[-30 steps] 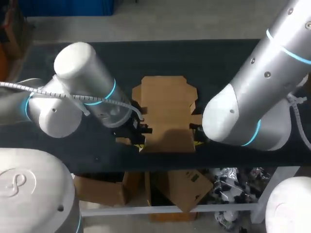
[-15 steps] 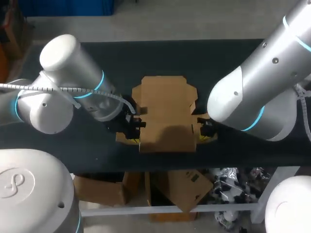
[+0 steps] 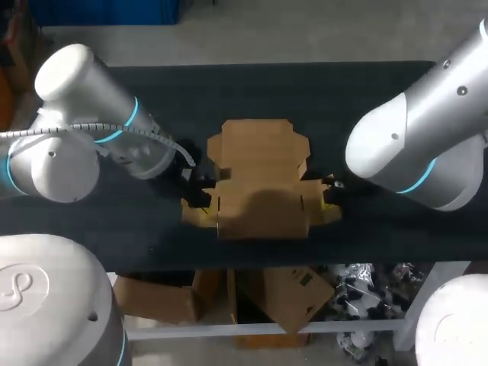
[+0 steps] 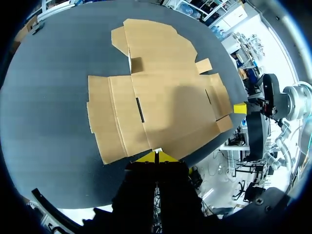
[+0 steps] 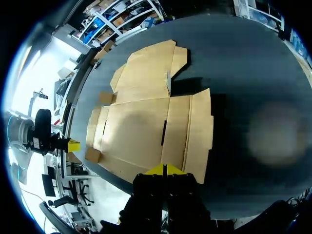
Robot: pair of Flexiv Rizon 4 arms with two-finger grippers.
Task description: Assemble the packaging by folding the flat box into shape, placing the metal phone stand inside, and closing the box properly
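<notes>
The flat brown cardboard box (image 3: 259,179) lies unfolded on the black table (image 3: 343,99), close to its near edge. My left gripper (image 3: 200,195) is at the box's left side flap, shut with nothing held. In the left wrist view its yellow tips (image 4: 156,157) are pressed together right at the flap's edge of the box (image 4: 161,97). My right gripper (image 3: 329,192) is at the right side flap, also shut and empty. Its tips (image 5: 164,169) meet over the flap. No metal phone stand is in view.
Dark table surface stretches bare to the left (image 3: 152,99) and behind the box. The table's front edge (image 3: 305,255) runs just below the box's near side. Across the box, each wrist view shows the other arm's yellow tip (image 4: 239,108), (image 5: 73,145).
Both grippers have moved outward from the box's near corners, the left one to the left, the right one to the right. The side flaps now show flat beside them.
</notes>
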